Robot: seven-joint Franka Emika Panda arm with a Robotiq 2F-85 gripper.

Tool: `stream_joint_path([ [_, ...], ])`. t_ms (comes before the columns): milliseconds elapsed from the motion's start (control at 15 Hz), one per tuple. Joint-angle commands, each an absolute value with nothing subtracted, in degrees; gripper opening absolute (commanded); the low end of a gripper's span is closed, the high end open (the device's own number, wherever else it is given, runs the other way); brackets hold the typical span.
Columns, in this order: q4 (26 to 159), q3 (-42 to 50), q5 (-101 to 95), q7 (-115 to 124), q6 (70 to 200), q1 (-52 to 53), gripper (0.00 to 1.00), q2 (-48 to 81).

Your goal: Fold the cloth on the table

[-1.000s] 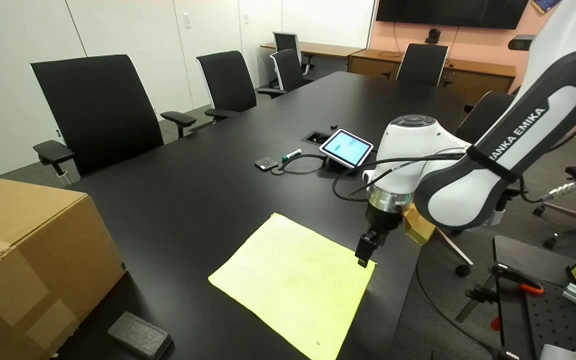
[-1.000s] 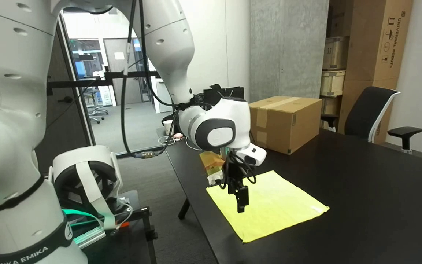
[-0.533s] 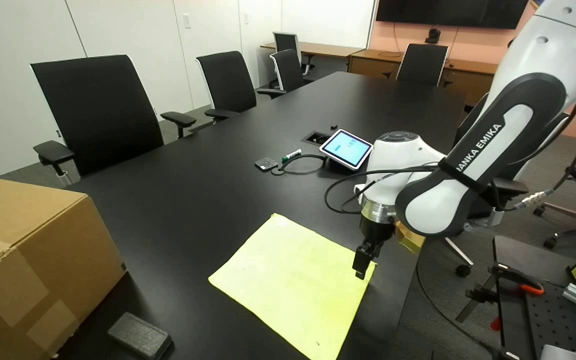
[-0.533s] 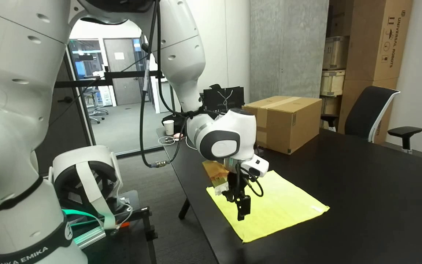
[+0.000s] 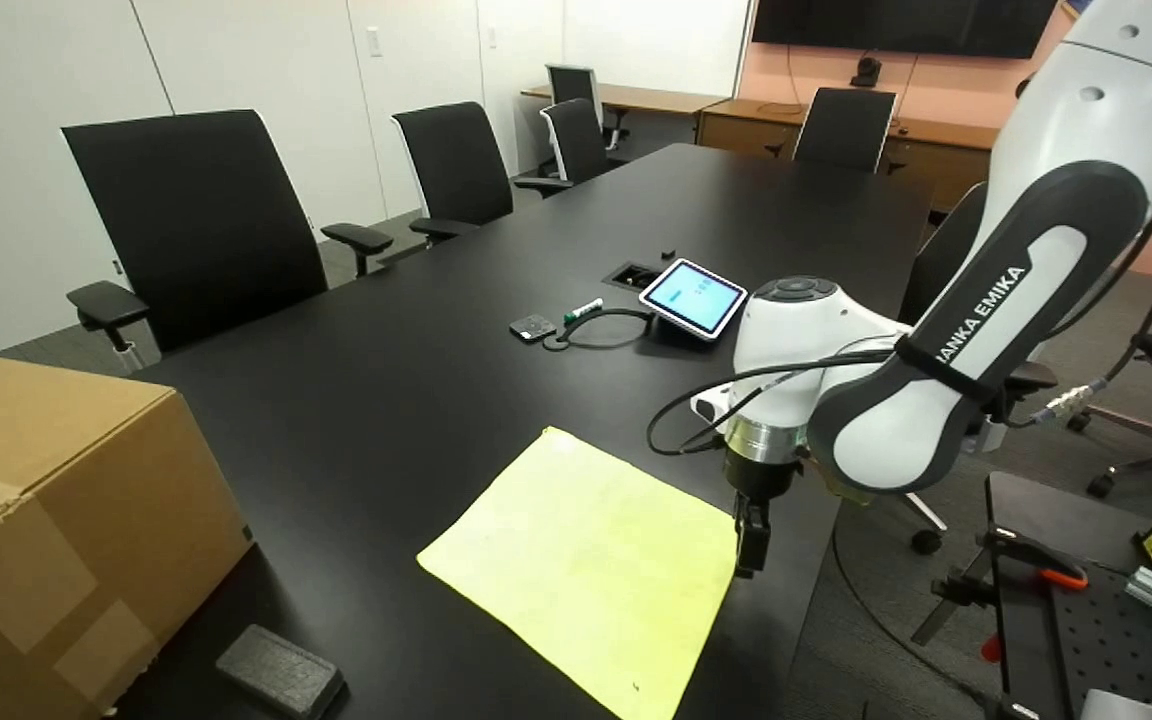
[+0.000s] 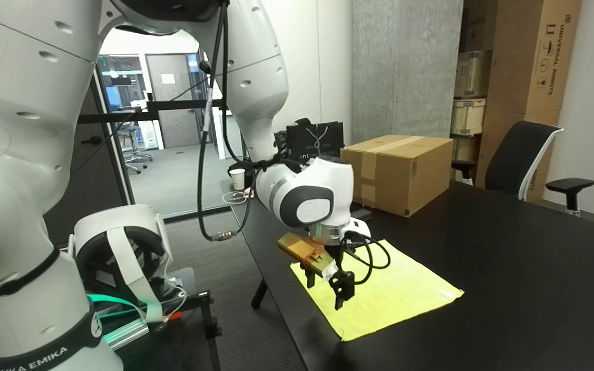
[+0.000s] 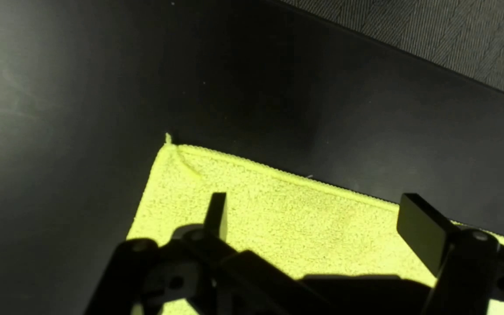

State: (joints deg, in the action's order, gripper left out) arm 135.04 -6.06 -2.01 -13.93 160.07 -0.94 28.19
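Note:
The pale yellow cloth (image 5: 576, 570) lies flat and spread on the glossy black table (image 5: 386, 430). It also shows in an exterior view (image 6: 405, 293) and in the wrist view (image 7: 295, 210). My gripper (image 7: 313, 201) is open, pointing down, with its fingers wide apart and nothing between them but a view of the cloth. In an exterior view the gripper (image 6: 325, 297) hangs over the cloth's side near the table edge. In the wrist view one cloth corner lies beyond the left finger (image 7: 216, 212), and the hem runs towards the right finger (image 7: 422, 232). I cannot tell whether the fingertips touch the cloth.
A cardboard box (image 5: 66, 540) and a dark block (image 5: 281, 672) stand on the table beside the cloth. A tablet (image 5: 693, 297), a marker (image 5: 584, 309) and a cable lie farther along. The table edge (image 7: 400, 50) runs close to the cloth. Office chairs (image 5: 201, 220) line the table.
My gripper has come lower towards the cloth's edge and turned about its vertical axis, so both fingers now show apart in an exterior view. The cloth has not moved.

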Motion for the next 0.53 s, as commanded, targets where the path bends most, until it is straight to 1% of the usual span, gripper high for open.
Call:
stream_joint_path([
  [0, 135.52, -7.1, -6.54, -22.05, 161.71, -2.89, 1.0, 28.83],
  [467, 134.83, -10.33, -12.73, -41.25, 162.99, -9.77, 1.0, 31.5],
])
